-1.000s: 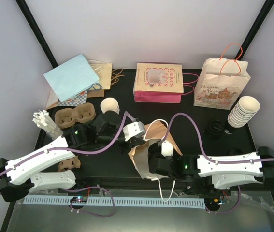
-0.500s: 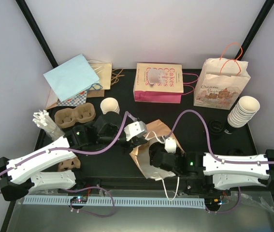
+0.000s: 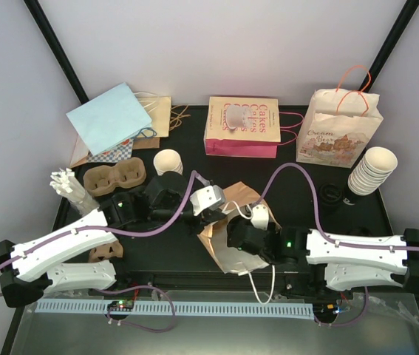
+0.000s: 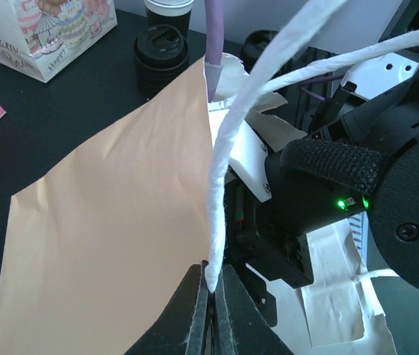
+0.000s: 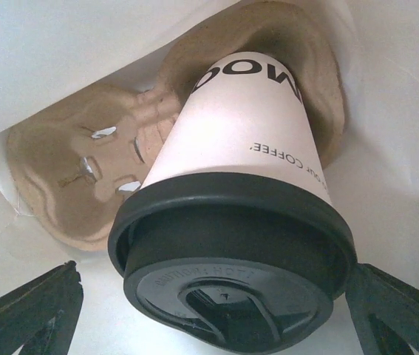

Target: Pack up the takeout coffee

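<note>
The takeout coffee [image 5: 239, 126], a cream cup with a black lid [image 5: 231, 259], sits tilted in a brown pulp carrier [image 5: 69, 163] inside the white-lined paper bag [image 3: 224, 255]. My right gripper [image 5: 213, 277] is reaching into the bag. It is open, its fingers [image 5: 24, 314] standing wide on either side of the lid, with a gap showing on the left. My left gripper [image 4: 210, 296] is shut on the bag's white twisted handle [image 4: 220, 177], holding the brown bag side [image 4: 113, 222] up. From above, the cup is hidden inside the bag.
A short stack of cream cups [image 3: 168, 160] and a second pulp carrier [image 3: 114, 177] stand at the back left. A cup stack [image 3: 372, 170] and black lids [image 3: 329, 194] are at the right. A pink bag [image 3: 242, 126], a printed bag [image 3: 338, 129] and a blue bag [image 3: 109, 118] line the back.
My right arm has barely moved, and its gripper is still in the bag's mouth. The left gripper has kept its hold on the handle.
</note>
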Tool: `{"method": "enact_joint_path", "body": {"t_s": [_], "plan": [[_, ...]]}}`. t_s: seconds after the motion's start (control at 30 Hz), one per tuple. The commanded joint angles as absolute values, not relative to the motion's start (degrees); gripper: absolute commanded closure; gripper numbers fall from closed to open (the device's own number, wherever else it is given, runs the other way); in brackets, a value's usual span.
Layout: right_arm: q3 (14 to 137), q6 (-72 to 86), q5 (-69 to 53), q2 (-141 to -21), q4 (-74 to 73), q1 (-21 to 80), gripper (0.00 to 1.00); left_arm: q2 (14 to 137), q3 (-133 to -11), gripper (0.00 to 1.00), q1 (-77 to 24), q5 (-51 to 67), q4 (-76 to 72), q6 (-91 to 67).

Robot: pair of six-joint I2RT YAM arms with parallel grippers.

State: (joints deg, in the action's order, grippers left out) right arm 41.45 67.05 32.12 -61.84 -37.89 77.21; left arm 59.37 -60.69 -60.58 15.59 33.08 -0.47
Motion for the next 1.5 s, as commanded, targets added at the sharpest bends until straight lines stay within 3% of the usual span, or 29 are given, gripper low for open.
{"method": "enact_joint_path", "body": {"t_s": [0.0, 0.4, 0.7, 1.47], "plan": [[42.72, 72.31, 33.78, -63.62, -42.58, 75.29, 0.00, 57.77, -60.82, 0.99, -61.87, 19.07, 34.01, -1.49], [47.05, 71.61, 34.57, -68.91, -49.85, 75.36, 0.01, 57.58, -60.86, 0.98, -61.89, 18.12, 34.03, -1.23], [44.29, 70.24, 34.19, -64.11, -46.67, 75.38, 0.24, 57.89, -61.15, 0.98, -61.96, 17.42, 34.20, -0.97], [47.81, 65.43, 31.53, -60.60, -48.59, 75.38, 0.21, 61.46, -62.83, 0.98, -61.95, 15.04, 35.69, -1.41]]}}
